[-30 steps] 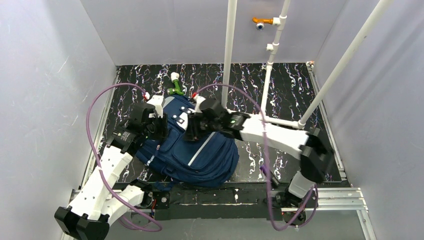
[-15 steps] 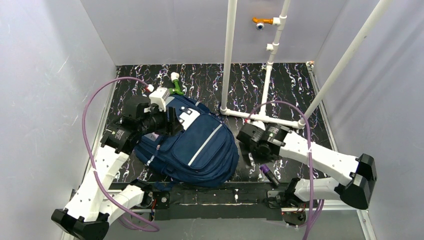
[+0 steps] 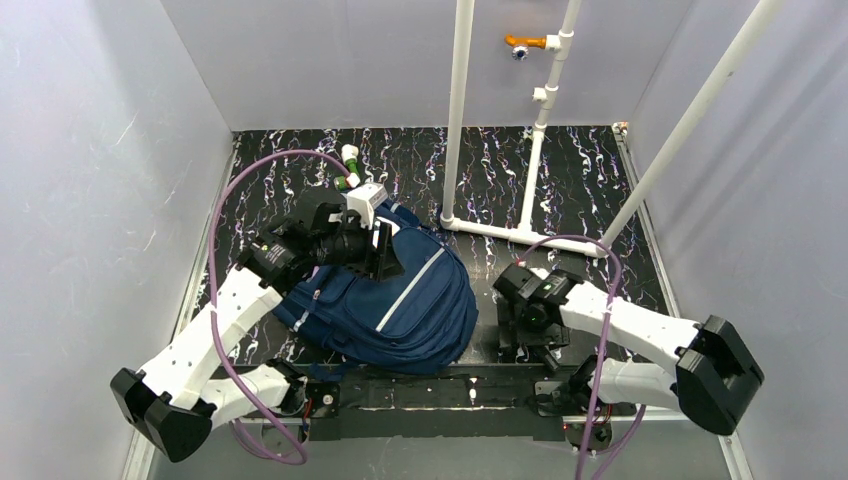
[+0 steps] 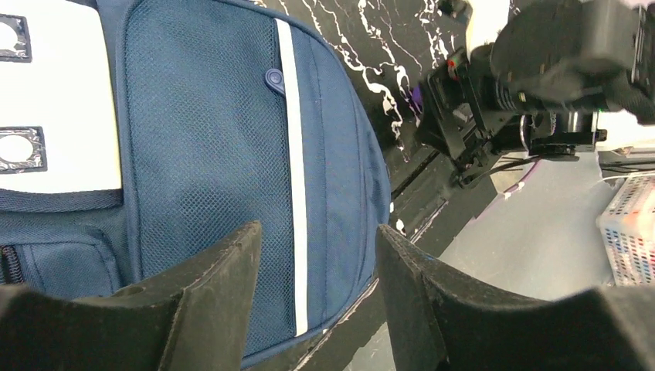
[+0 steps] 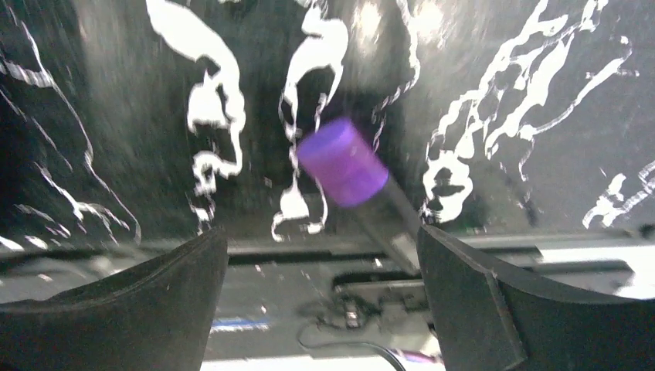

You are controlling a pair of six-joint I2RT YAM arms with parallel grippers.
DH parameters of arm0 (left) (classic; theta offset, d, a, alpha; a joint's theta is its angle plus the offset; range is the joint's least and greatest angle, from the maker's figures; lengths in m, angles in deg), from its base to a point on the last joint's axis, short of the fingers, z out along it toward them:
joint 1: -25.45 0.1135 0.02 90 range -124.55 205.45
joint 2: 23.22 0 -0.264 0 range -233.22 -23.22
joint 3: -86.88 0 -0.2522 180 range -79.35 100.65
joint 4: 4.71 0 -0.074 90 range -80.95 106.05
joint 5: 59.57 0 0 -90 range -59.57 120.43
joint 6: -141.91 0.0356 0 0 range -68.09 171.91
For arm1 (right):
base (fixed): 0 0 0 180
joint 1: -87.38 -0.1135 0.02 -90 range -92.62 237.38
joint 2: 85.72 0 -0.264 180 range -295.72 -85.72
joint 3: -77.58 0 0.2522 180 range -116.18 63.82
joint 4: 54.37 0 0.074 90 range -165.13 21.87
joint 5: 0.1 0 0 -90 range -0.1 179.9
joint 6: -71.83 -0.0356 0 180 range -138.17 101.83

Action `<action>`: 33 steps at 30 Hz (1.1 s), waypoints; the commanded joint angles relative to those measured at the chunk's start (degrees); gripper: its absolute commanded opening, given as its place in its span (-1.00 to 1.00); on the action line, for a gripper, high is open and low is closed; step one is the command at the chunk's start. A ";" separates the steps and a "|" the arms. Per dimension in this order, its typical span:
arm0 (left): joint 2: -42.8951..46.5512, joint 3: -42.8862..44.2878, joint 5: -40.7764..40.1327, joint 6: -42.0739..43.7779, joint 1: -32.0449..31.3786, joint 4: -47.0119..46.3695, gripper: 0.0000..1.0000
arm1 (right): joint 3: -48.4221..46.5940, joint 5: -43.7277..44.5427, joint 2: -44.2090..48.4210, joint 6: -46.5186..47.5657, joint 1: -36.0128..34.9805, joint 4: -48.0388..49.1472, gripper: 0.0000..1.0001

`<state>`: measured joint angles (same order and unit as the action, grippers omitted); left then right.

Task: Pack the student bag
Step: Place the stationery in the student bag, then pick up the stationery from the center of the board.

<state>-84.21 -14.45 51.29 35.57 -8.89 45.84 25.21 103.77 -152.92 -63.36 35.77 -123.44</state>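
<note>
The student bag (image 3: 400, 305), navy blue with a pale diagonal stripe, lies flat at the table's left front. In the left wrist view the student bag (image 4: 201, 139) fills the left part of the frame, with its white patch (image 4: 54, 100) at the left. My left gripper (image 3: 385, 252) hovers over the bag's upper part; the left gripper (image 4: 317, 239) is open with nothing between its fingers. My right gripper (image 3: 525, 335) sits low at the table's front edge, right of the bag. A purple-capped marker (image 5: 344, 162) lies on the table just beyond the open right gripper (image 5: 320, 239).
A green pipe fitting with a white end (image 3: 348, 168) lies behind the bag. A white pipe frame (image 3: 520, 235) stands at the back middle and right. The metal front rail (image 3: 640, 392) runs along the near edge. A white basket (image 4: 629, 232) shows off the table.
My right arm swung off the bag to the table's right front and its jaws opened wide. My left gripper moved right over the bag's top and opened further.
</note>
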 commanded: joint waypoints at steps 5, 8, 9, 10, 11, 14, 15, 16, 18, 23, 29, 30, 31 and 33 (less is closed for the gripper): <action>6.06 1.12 -1.41 -2.67 -0.29 -1.15 0.13 | 3.99 -4.15 4.30 7.54 15.65 13.55 0.96; 6.80 -0.54 -2.40 -3.36 -0.28 -2.59 0.14 | 4.95 -6.46 -0.06 7.77 16.19 13.97 0.79; 6.70 -0.70 -2.48 -3.61 -0.28 -2.87 0.14 | 4.63 -6.07 -1.52 7.97 16.20 13.27 0.77; 6.49 -0.80 -2.37 -4.02 -0.28 -3.18 0.14 | 4.32 -5.87 -2.62 8.34 16.20 12.88 0.74; 6.30 -0.95 -2.14 -4.50 -0.28 -3.60 0.14 | 4.10 -5.57 -3.34 8.50 16.20 12.67 0.71; 5.53 -0.95 -1.25 -5.57 -0.29 -4.73 0.15 | 4.12 -4.41 -4.54 8.19 16.20 12.51 0.52; 5.18 -0.80 -1.11 -5.69 -0.28 -4.80 0.15 | 4.08 -4.01 -4.98 7.92 16.20 12.11 0.45; 5.07 -0.69 -1.13 -5.84 -0.28 -4.87 0.15 | 4.11 -3.73 -5.18 7.85 16.12 11.84 0.38; 4.87 -0.84 -1.55 -5.96 -0.28 -5.38 0.15 | 3.91 -2.93 -4.78 7.79 15.76 11.91 0.25; 4.42 -0.51 -2.49 -5.55 -0.28 -5.34 0.15 | 4.25 -0.75 -2.79 6.38 15.58 13.26 -0.24; 6.71 -1.71 -2.39 -7.05 -0.32 -4.68 0.11 | 4.57 1.04 -3.10 5.43 15.65 20.32 -0.78; 7.18 -2.05 -2.48 -7.31 -0.29 -4.63 0.11 | 4.50 0.12 -3.96 5.63 15.85 22.71 -0.81; 7.59 -2.16 -2.43 -7.63 -0.28 -4.51 0.11 | 3.37 -0.28 -5.23 6.31 15.88 24.00 -0.86; 7.74 -1.99 -1.20 -8.10 -0.28 -4.01 0.11 | -0.37 -0.15 -8.30 7.65 15.84 24.06 -0.97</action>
<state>-78.59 -16.07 49.08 28.67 -8.89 40.84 28.38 101.98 -156.79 -56.93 51.63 -106.50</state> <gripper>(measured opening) 0.556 0.350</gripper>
